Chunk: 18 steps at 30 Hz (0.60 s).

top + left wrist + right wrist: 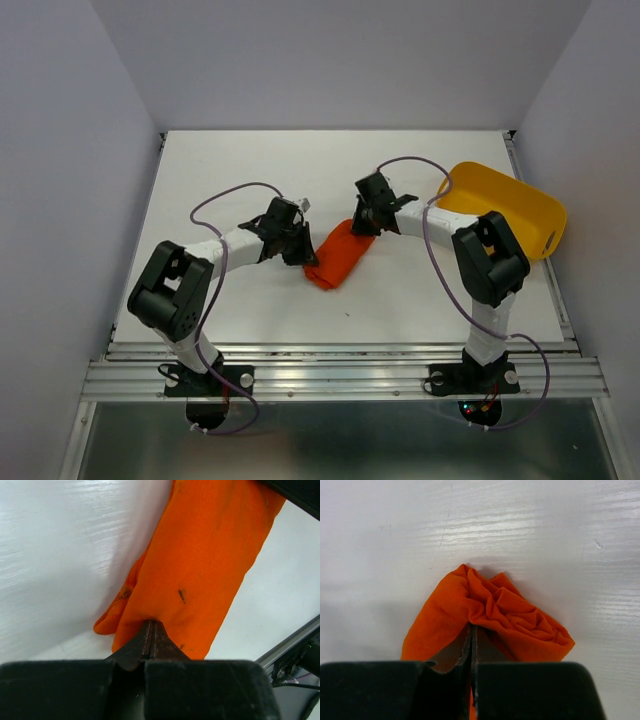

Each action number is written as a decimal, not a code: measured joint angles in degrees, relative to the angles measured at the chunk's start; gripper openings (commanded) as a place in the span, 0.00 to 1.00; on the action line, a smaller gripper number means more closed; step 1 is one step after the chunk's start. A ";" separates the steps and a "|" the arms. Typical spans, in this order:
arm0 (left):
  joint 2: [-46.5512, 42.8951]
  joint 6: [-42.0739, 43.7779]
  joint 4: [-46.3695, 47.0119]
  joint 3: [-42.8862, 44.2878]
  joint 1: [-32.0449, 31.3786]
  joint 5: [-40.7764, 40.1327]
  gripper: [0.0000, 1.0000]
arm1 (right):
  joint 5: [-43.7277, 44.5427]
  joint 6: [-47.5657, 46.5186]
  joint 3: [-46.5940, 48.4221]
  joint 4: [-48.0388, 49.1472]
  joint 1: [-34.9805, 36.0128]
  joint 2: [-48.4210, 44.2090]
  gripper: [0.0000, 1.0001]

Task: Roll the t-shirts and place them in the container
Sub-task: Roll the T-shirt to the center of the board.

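The orange-red t-shirt (337, 256) lies on the white bench (250, 170) as a short, thick bundle, directly between the two pincers. The left pincer (152, 630) is pressed together, with its tips on the near end of the bundle. The right pincer (471, 630) is also pressed together, and its tips touch the far end, where the cloth shows crumpled folds. I cannot tell if either one catches a thin fold of cloth. I judge that the rolling is nearly complete, because no sleeve or flat part spreads out from the bundle. What remains, I think, is to tighten the wrinkled end in front of the right pincer. The yellow tub (510, 205) stands well apart, to the right of the right pincer.
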 measured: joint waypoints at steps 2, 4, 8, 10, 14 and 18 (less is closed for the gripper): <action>-1.20 0.26 -0.90 -0.07 0.07 -1.31 0.00 | 0.02 0.22 -1.18 0.87 0.00 -0.61 0.01; -2.78 0.52 -2.21 -0.07 0.07 -2.67 0.00 | 0.00 0.57 -2.45 1.51 0.00 -1.49 0.01; -5.60 1.09 -4.22 -0.07 0.44 -4.83 0.00 | 0.00 2.12 -6.29 2.23 0.04 -4.33 0.01; -6.36 1.31 -4.85 -0.07 0.57 -5.64 0.00 | 0.00 3.54 -9.11 2.36 0.22 -6.60 0.01; -6.47 1.53 -5.95 -0.04 0.81 -6.49 0.00 | -0.02 5.75 -13.05 1.88 0.68 -10.01 0.01; -6.47 1.86 -7.67 0.66 0.81 -7.28 0.00 | 0.02 6.69 -15.72 -0.26 1.51 -13.75 0.04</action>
